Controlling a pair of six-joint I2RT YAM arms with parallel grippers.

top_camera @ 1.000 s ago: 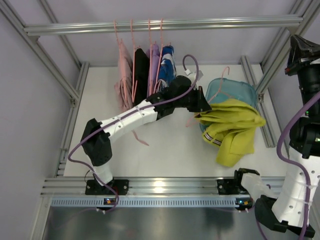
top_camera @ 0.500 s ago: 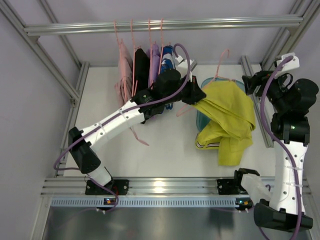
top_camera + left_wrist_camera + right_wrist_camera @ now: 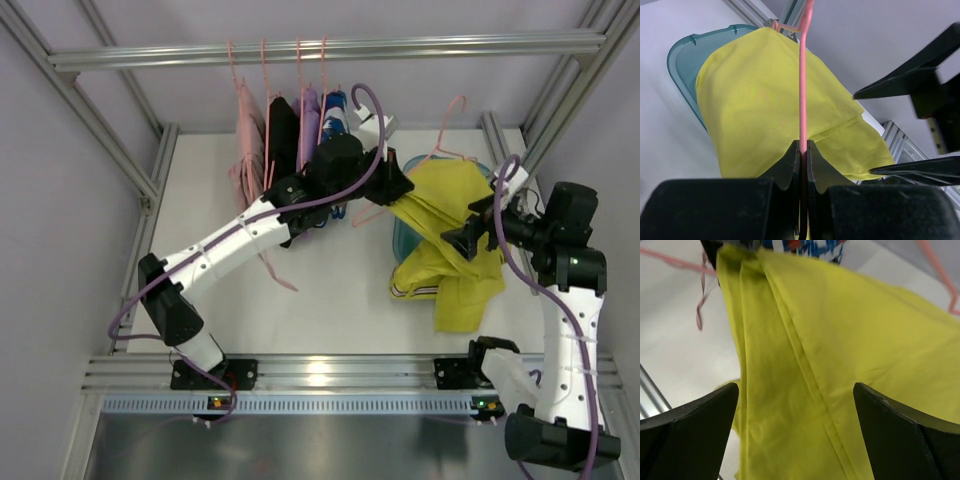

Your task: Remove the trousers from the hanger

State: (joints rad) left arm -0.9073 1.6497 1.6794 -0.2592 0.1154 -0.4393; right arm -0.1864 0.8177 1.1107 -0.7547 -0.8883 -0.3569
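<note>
At the far left of the white table (image 3: 330,300), four garments hang from thin pink wire hangers hooked on an aluminium cross rail (image 3: 320,48): a pale pink one (image 3: 245,150), a black one (image 3: 283,140), a purple one (image 3: 309,130) and a blue patterned one (image 3: 333,120). The left arm reaches diagonally across the table past them, and the left gripper (image 3: 405,190) has its jaws pressed together on the thin pink wire clothes hanger (image 3: 803,90), pinching the wire at its near end. This hanger is held clear of the rail, its hooked top pointing away towards the right rear corner of the frame. The bright yellow trousers (image 3: 435,215) are draped over it, falling on both sides of the wire above a teal plastic bin (image 3: 677,60); their lower folds reach the table in front of the bin. To the right, the right gripper (image 3: 462,237) faces the trousers' right side, jaws spread wide with yellow cloth filling the gap between them; whether the fingers touch the cloth cannot be told.
</note>
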